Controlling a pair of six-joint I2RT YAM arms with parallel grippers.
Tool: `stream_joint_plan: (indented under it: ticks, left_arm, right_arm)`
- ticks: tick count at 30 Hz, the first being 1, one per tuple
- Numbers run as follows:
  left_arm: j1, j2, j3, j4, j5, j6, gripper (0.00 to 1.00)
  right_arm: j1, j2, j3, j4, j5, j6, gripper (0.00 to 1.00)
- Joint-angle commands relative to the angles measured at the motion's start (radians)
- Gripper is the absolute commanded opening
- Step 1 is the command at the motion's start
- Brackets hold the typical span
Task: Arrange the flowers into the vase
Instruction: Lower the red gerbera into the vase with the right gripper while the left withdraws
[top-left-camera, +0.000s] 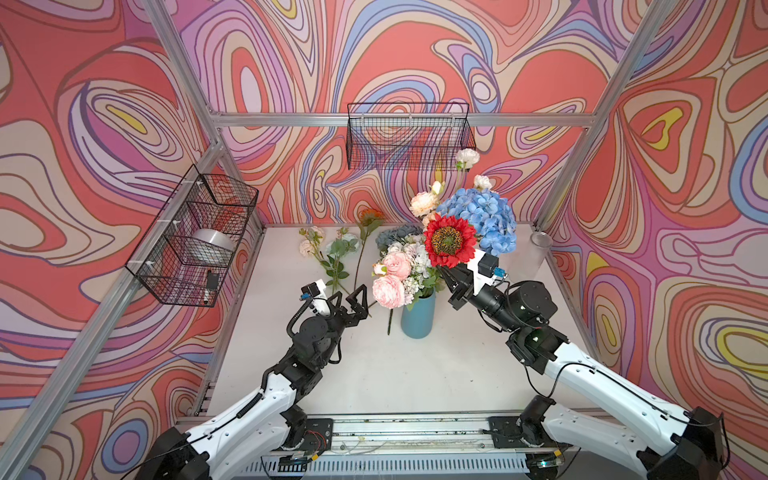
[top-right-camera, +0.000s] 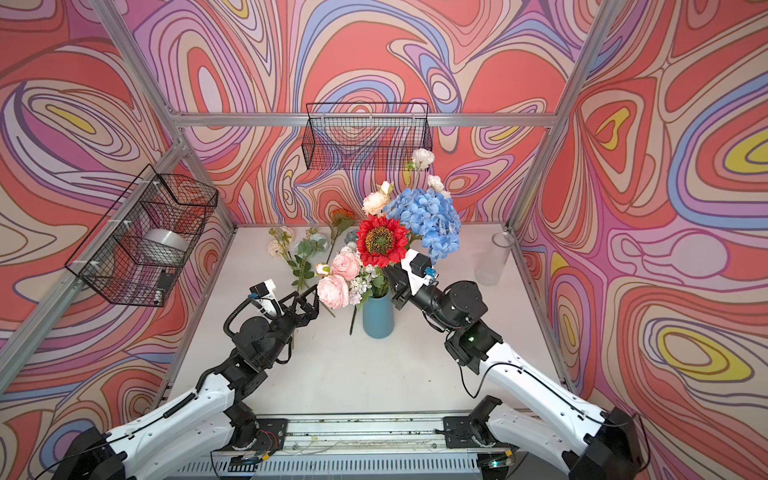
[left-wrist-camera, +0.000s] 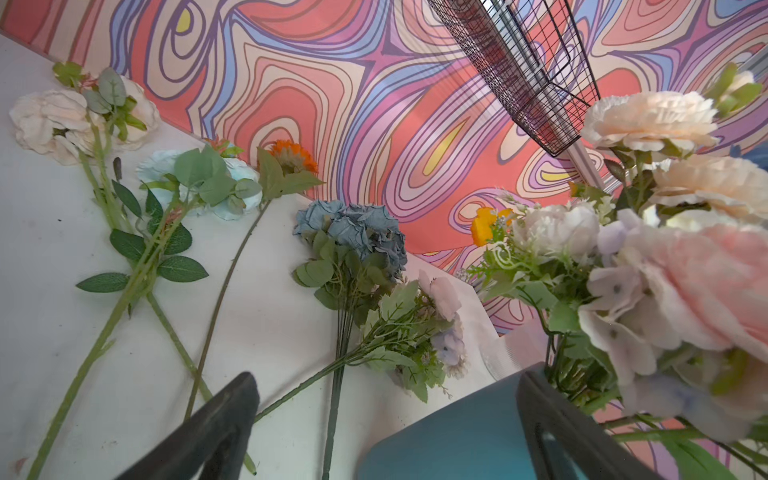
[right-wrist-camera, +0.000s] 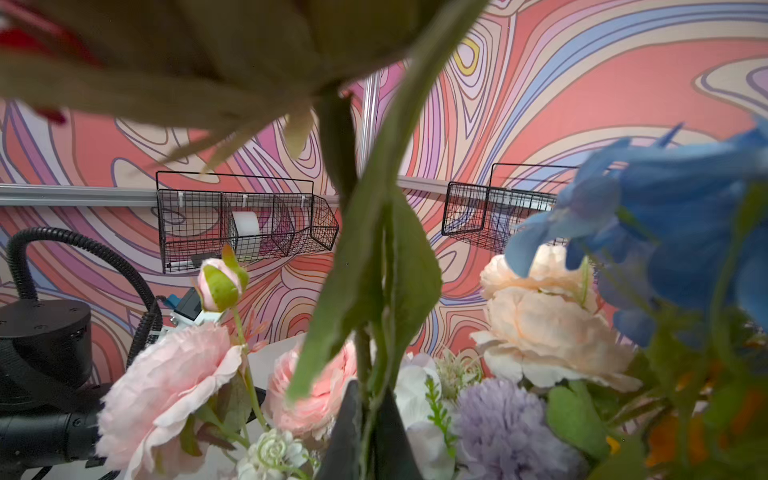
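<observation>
A blue vase (top-left-camera: 418, 318) (top-right-camera: 378, 318) stands mid-table and holds pink peonies (top-left-camera: 388, 291), a big blue hydrangea (top-left-camera: 482, 216) and lilac sprays. My right gripper (top-left-camera: 446, 276) (right-wrist-camera: 368, 419) is shut on the stem of a red sunflower (top-left-camera: 449, 240) (top-right-camera: 382, 242), whose head sits above the bouquet. The stem's lower end is hidden among the blooms. My left gripper (top-left-camera: 353, 299) (left-wrist-camera: 386, 376) hangs open and empty left of the vase, over loose stems. On the table behind lie cream peonies (left-wrist-camera: 54, 120), an orange sunflower (left-wrist-camera: 293, 156) and dusty-blue roses (left-wrist-camera: 353, 228).
A clear glass cylinder (top-left-camera: 539, 253) (top-right-camera: 496, 257) stands at the table's far right edge. A black wire basket (top-left-camera: 409, 137) hangs on the back wall. Another wire basket (top-left-camera: 195, 237) on the left wall holds a tape roll. Patterned walls close in three sides.
</observation>
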Motion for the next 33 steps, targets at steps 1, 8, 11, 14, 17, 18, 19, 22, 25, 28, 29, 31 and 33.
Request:
stream_joint_plan:
  ticks: [1,8,11,14,17,18,19,22,25,28,29,31,33]
  left_arm:
    - [0.007,0.016,0.011,0.066,0.035,-0.047,1.0]
    - [0.007,0.036,0.015,0.075,0.048,-0.058,1.0]
    - [0.007,0.05,0.019,0.082,0.059,-0.065,1.0]
    - [0.007,0.067,0.021,0.095,0.071,-0.075,1.0]
    - [0.007,0.082,0.021,0.1,0.077,-0.083,1.0]
    - [0.007,0.085,0.021,0.102,0.078,-0.085,1.0]
    - [0.007,0.087,0.021,0.104,0.078,-0.088,1.0]
    - [0.007,0.092,0.023,0.109,0.085,-0.09,1.0]
    - [0.007,0.092,0.025,0.109,0.084,-0.091,1.0]
    - [0.007,0.093,0.026,0.11,0.084,-0.089,1.0]
    - [0.007,0.095,0.026,0.11,0.084,-0.089,1.0]
    - [0.007,0.099,0.029,0.11,0.086,-0.089,1.0]
    - [0.007,0.105,0.031,0.113,0.087,-0.089,1.0]
  right_arm:
    - [-0.002,-0.007,-0.051,0.006,-0.002,0.08,0.0]
    - [-0.002,-0.013,-0.243,0.243,0.004,0.067,0.0]
    - [-0.001,0.018,-0.291,0.316,0.004,0.037,0.0]
    - [-0.002,0.056,-0.288,0.308,-0.006,0.028,0.0]
    - [-0.002,0.088,-0.285,0.302,-0.006,0.016,0.0]
    - [-0.001,0.095,-0.286,0.296,-0.003,0.01,0.0]
    - [-0.002,0.1,-0.285,0.287,0.0,0.009,0.0]
    - [-0.002,0.093,-0.284,0.248,0.002,0.011,0.06]
    - [-0.002,0.052,-0.28,0.194,0.011,0.017,0.23]
    - [-0.002,-0.007,-0.263,0.12,0.024,0.018,0.35]
    - [-0.002,-0.029,-0.256,0.099,0.025,0.02,0.39]
    - [-0.002,-0.064,-0.249,0.074,0.026,0.028,0.41]
    - [-0.002,-0.094,-0.239,0.058,0.026,0.038,0.42]
